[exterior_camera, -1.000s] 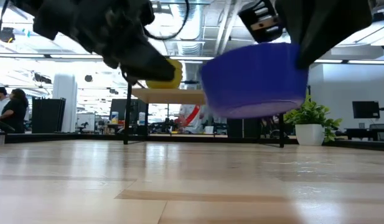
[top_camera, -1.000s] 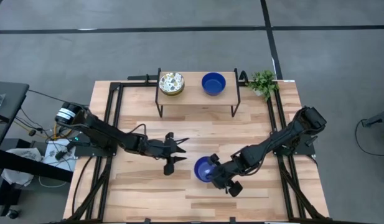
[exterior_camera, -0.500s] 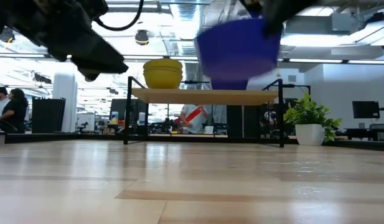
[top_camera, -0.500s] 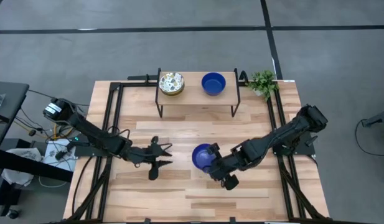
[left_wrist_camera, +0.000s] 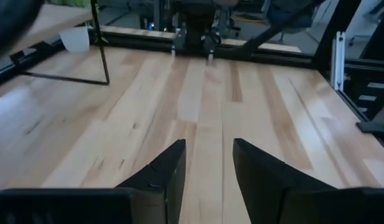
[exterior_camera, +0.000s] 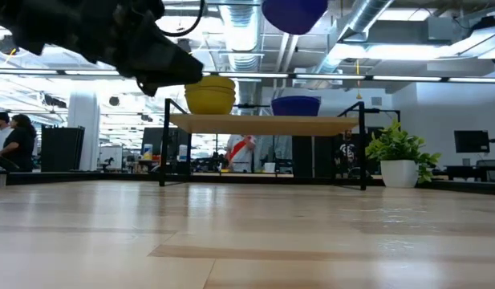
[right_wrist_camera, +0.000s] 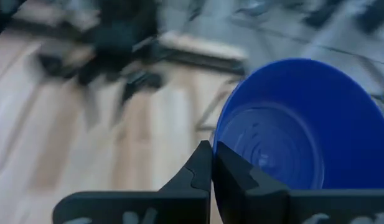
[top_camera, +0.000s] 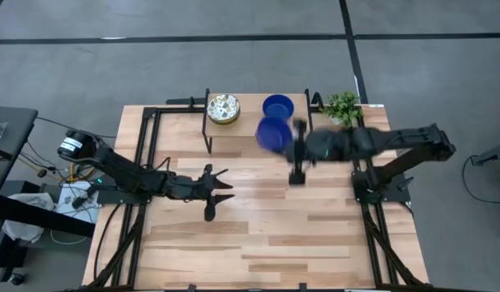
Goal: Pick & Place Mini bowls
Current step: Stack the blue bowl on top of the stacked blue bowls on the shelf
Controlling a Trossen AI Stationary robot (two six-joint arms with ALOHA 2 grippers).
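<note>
Wooden table; raised shelf carries a speckled bowl and a blue bowl. Right gripper pinches another blue bowl's rim, aloft at the shelf's front edge. Left gripper parted, empty (raised well above the table, left of its middle).

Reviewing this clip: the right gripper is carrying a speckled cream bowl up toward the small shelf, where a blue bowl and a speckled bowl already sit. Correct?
Not quite. The carried bowl is solid blue, not speckled cream; the right wrist view shows the right gripper shut on its rim. The rest holds: in the high view it is lifted near the shelf, where a blue bowl and a speckled bowl sit.
</note>
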